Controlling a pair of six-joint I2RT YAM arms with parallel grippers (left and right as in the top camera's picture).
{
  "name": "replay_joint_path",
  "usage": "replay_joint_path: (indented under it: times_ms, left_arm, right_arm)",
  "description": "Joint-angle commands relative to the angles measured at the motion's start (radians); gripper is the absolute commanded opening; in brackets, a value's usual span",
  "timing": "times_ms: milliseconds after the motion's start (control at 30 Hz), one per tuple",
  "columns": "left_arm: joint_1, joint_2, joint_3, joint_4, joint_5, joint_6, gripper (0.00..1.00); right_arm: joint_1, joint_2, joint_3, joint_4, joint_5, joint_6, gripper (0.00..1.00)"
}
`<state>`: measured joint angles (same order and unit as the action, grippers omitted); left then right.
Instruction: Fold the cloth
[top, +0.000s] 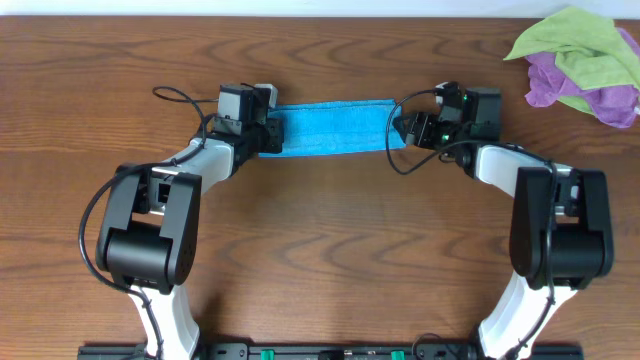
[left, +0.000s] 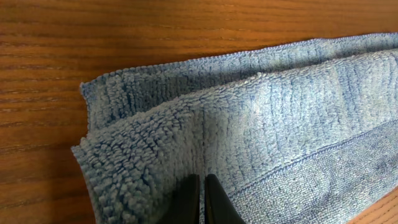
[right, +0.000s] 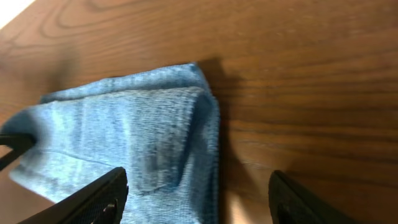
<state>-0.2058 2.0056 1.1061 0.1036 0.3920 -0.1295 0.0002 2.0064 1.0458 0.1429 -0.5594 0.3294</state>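
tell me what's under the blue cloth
The blue cloth is folded: its lower layer peeks out beneath the top one, with the wooden table below. Anything between the layers or under its middle is covered.

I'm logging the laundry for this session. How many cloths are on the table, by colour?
Blue cloth: 1
Green cloth: 1
Purple cloth: 1
Total: 3
The green and purple ones are bunched together in a pile, so counting each as a single cloth is my best reading.
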Motion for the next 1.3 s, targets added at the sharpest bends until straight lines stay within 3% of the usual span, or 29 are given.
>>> replay_joint_path:
  times_ms: [0, 567, 1133, 1267]
  left_arm:
    - [0.001, 0.012, 0.019, -0.002, -0.006, 0.018, 0.06]
    - [0.001, 0.012, 0.019, -0.002, -0.003, 0.018, 0.06]
    - [0.001, 0.012, 0.019, -0.002, 0.001, 0.018, 0.06]
    - [0.001, 0.012, 0.019, -0.002, 0.001, 0.018, 0.06]
  right_arm:
    - [-0.001, -0.007, 0.009, 0.002, -0.05, 0.034, 0.72]
    - [-0.003, 0.01, 0.009, -0.048, -0.078, 0.055, 0.8]
    - [0.048, 0.021, 0.009, -0.026, -0.104, 0.09, 0.79]
    - [0.056, 0.077, 0.009, 0.04, -0.108, 0.165, 0.77]
